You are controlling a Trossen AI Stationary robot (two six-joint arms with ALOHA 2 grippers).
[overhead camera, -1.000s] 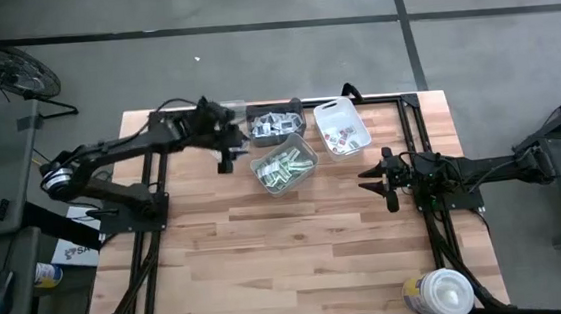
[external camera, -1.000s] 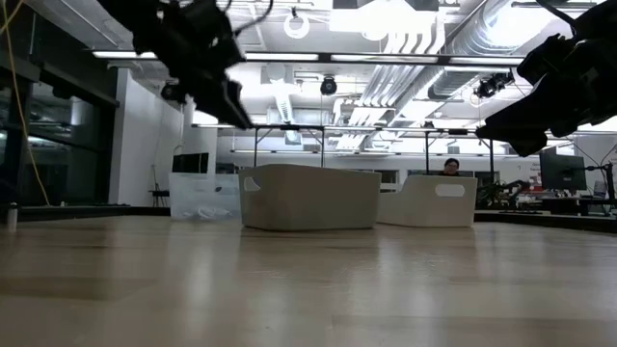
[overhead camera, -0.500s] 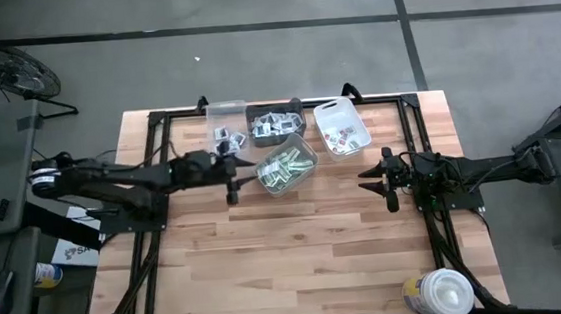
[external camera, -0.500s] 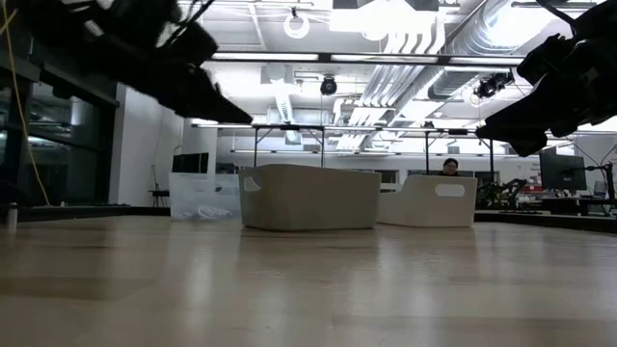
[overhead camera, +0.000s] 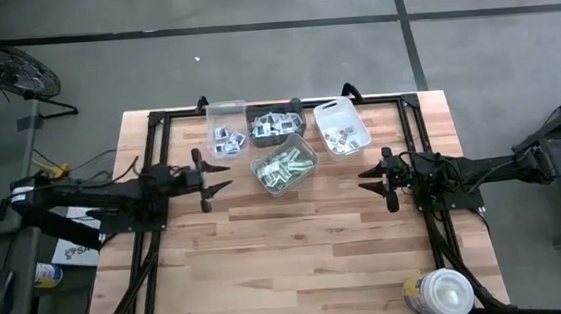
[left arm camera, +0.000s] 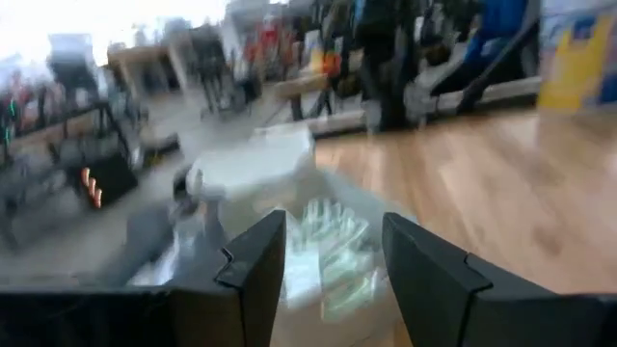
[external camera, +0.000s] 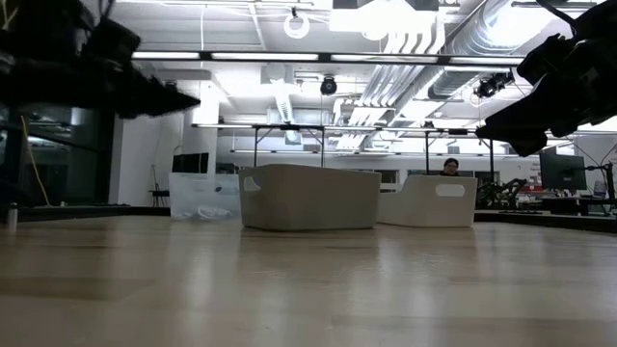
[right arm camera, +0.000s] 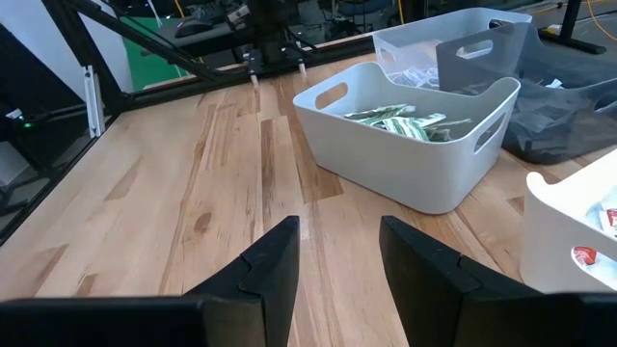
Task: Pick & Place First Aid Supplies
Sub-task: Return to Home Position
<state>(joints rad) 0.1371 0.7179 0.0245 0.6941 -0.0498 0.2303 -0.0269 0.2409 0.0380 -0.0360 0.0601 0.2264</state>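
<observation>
Over the tabletop, my left hand hangs open, empty, near the packets. My right hand waits open too.

The wooden table holds four bins near 12 o'clock: a clear bin, a dark bin, a white bin and a pale bin. A round white tub sits at 5 o'clock.

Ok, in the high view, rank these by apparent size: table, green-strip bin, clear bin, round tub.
1. Table, by far the largest.
2. Green-strip bin and round tub: these look about alike, so not ranked.
3. Clear bin, which looks slightly smaller.
</observation>
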